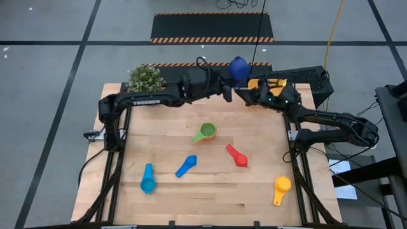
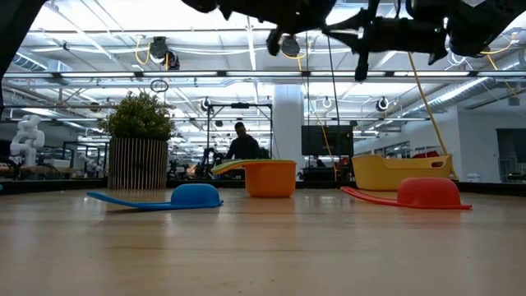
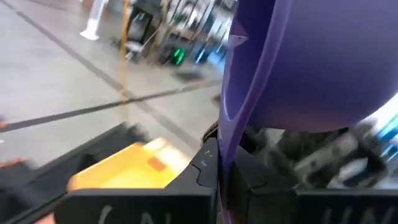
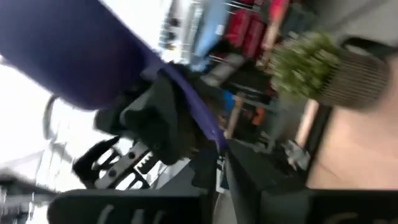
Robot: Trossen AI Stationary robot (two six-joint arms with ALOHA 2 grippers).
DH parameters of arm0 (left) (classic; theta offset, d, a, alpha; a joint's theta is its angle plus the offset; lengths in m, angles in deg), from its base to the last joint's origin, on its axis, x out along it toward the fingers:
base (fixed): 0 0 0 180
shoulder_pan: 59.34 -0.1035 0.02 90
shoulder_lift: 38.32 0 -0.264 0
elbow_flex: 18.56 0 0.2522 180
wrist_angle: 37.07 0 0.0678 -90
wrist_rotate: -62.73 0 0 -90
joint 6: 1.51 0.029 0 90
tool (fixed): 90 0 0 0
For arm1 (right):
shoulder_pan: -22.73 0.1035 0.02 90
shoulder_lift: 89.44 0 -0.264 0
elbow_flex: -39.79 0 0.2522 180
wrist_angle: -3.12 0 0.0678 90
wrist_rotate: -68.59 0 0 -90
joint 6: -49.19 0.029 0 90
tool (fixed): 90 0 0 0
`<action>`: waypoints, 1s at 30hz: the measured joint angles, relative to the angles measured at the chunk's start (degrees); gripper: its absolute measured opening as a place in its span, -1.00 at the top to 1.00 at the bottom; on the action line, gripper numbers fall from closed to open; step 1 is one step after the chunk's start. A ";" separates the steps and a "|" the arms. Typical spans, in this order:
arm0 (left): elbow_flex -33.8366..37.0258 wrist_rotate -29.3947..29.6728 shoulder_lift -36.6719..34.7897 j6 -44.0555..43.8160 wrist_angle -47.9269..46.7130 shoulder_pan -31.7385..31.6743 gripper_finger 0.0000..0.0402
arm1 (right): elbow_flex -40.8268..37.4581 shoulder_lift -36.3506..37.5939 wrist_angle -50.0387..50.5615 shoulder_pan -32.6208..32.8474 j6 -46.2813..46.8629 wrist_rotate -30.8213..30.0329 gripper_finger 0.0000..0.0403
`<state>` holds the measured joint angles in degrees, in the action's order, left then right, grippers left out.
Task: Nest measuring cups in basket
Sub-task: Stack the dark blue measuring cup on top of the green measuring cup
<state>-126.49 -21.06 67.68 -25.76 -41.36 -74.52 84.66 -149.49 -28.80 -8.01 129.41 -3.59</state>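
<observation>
High view: dark blue cup (image 1: pixel 238 65) held up just beside basket (image 1: pixel 272 83), likely mid-handover btw arms. Left wrist view: left gripper (image 3: pixel 217 180) pinched tight on cup handle. Right wrist view: right gripper (image 4: pixel 214 163) on same handle, fingers near-closed; grip can't tell.

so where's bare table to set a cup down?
Bare: the left strip between the plant and teal cup, and the near edge between teal and yellow cup. Crowded: the far right, where the right arm is over the basket.
</observation>
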 joint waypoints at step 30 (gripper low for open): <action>0.04 35.92 -13.50 44.12 -59.25 10.88 0.98 | 6.12 -2.12 15.15 7.34 27.02 -9.44 0.13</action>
<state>-126.45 14.87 54.17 18.36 -100.61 -63.64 90.78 -151.61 -13.64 -0.67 156.43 -13.03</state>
